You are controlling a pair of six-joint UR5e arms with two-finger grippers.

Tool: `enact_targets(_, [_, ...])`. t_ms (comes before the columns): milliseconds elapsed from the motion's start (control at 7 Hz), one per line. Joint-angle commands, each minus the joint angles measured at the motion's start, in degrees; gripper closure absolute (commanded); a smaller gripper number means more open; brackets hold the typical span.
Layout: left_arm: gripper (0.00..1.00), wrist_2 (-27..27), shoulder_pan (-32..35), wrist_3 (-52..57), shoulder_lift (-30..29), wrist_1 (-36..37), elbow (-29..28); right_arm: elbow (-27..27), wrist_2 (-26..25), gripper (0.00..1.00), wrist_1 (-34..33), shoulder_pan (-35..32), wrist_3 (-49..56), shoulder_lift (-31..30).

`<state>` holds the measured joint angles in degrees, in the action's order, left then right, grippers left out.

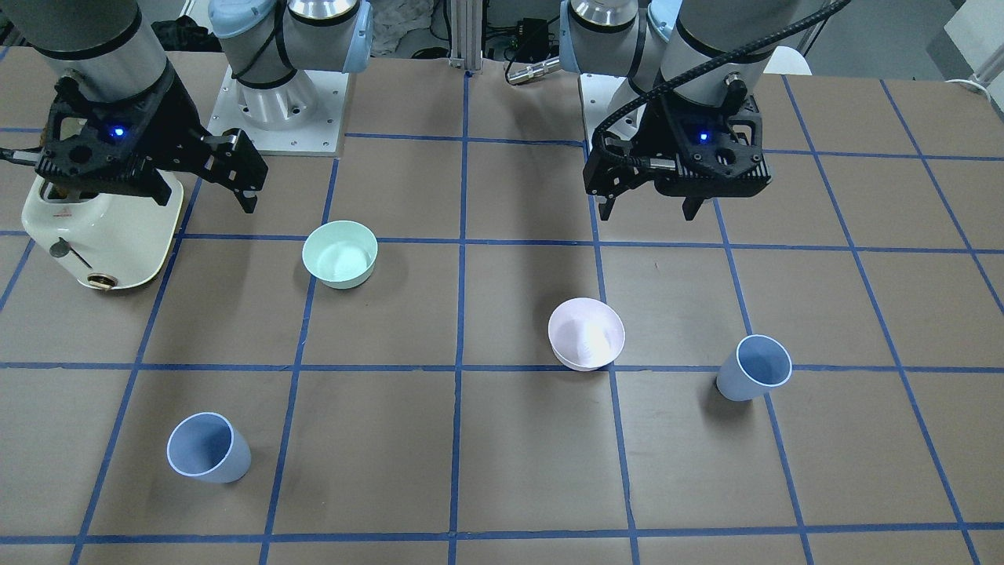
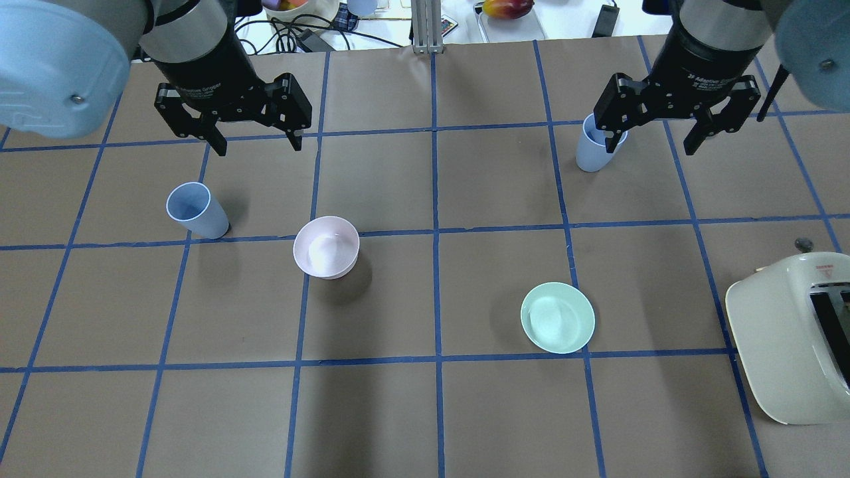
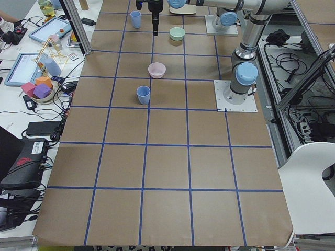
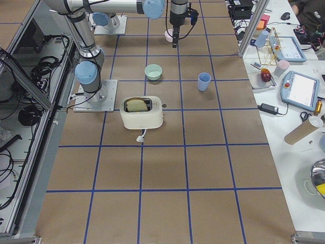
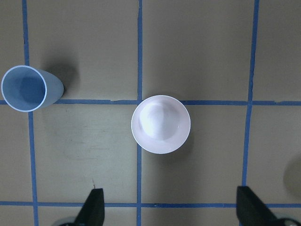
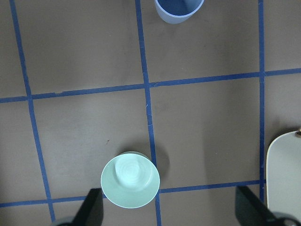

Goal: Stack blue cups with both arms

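Two pale blue cups stand upright and apart on the brown table. One (image 2: 196, 211) (image 1: 754, 367) is on my left side and shows at the left edge of the left wrist view (image 5: 28, 88). The other (image 2: 594, 149) (image 1: 208, 447) is on my right side, cut off at the top of the right wrist view (image 6: 178, 8). My left gripper (image 2: 255, 143) (image 1: 651, 210) hangs open and empty, high above the table. My right gripper (image 2: 651, 143) (image 1: 205, 192) is likewise open, empty and high.
A pale pink bowl (image 2: 326, 246) (image 5: 161, 124) sits near the left cup. A mint-green bowl (image 2: 558, 317) (image 6: 130, 180) sits right of centre. A cream toaster (image 2: 790, 332) (image 1: 110, 235) stands on the near right part of the table. Clutter lies beyond the table's far edge.
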<state>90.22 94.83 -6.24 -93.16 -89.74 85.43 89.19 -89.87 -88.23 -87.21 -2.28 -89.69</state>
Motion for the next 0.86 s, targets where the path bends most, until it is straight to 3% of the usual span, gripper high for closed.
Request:
enact_targets(0, [0.0,0.0,0.0,0.0,-0.2,0.1,0.0,0.1,0.1,0.0,-0.1,0.0,0.1,0.0])
enact_targets(571, [0.0,0.0,-0.5,0.0,-0.2,1.2,-0.4,0.1,0.0,0.0,-0.3,0.0,0.2,0.7])
enact_targets(714, [0.0,0.1,-1.7,-0.4,-3.3,1.3,0.9,0.1,0.0,0.0,-0.5,0.0,0.2,1.3])
